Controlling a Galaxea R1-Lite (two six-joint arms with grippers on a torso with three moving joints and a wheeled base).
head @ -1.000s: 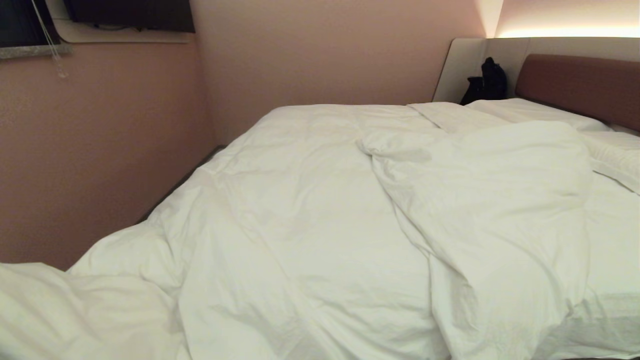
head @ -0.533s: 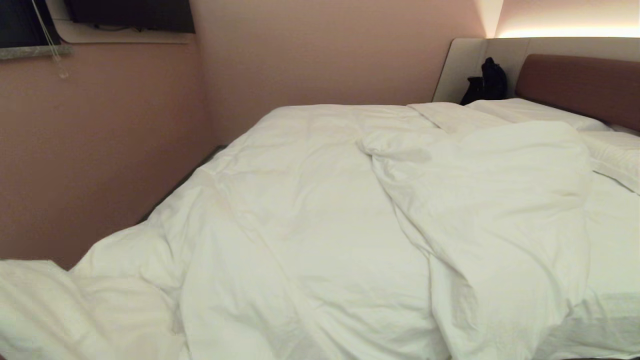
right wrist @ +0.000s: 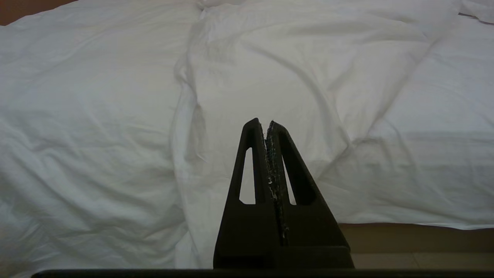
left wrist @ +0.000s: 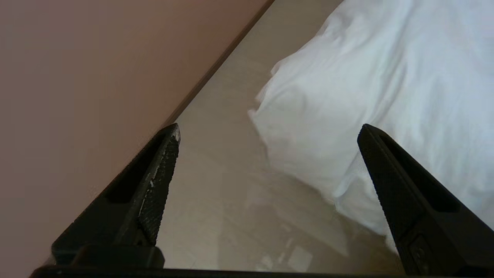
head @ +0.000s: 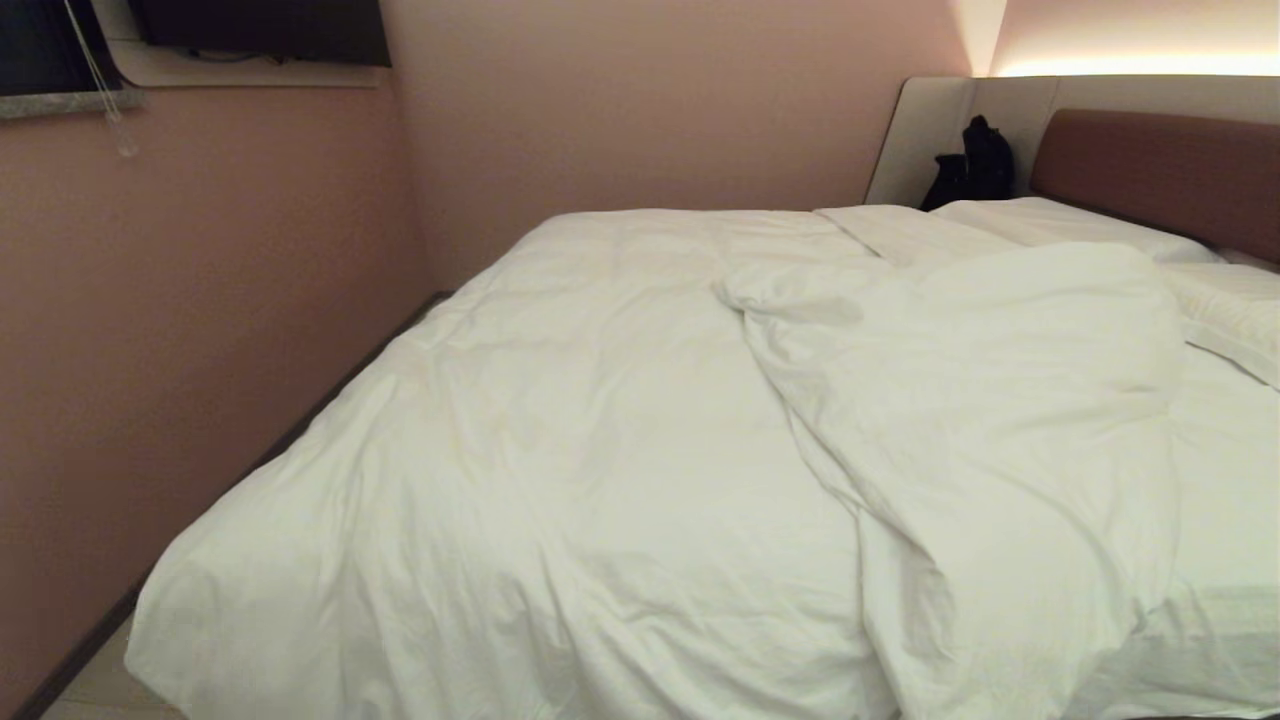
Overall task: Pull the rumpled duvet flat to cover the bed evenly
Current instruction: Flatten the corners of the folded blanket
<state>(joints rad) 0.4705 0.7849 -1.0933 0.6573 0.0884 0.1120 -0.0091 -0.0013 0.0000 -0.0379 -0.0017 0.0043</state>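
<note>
Puffy white wrinkled duvet (head: 620, 480) covers the wide bed (head: 1160, 165) beside pink walls (head: 200, 300), folded at three o'clock; left hand (left wrist: 270, 131) released, right hand (right wrist: 266, 125) clenched empty.

- Duvet (head: 560, 470): large, thick, plain white, softly wrinkled. Spread over most of the bed, reaching the side next to the pink wall.
- Left portion lies fairly flat; near left corner hangs over the bed's edge, above the pale floor.
- Right portion folded back on itself, forming a raised puffy ridge running from mid-bed toward the near edge.
- Right of the fold, a flatter white layer is exposed; cannot tell whether sheet or duvet.
- Bed (head: 1160, 165): wide, low; reddish-brown padded headboard set in pale panels at far right. White pillows lie against the headboard.
</note>
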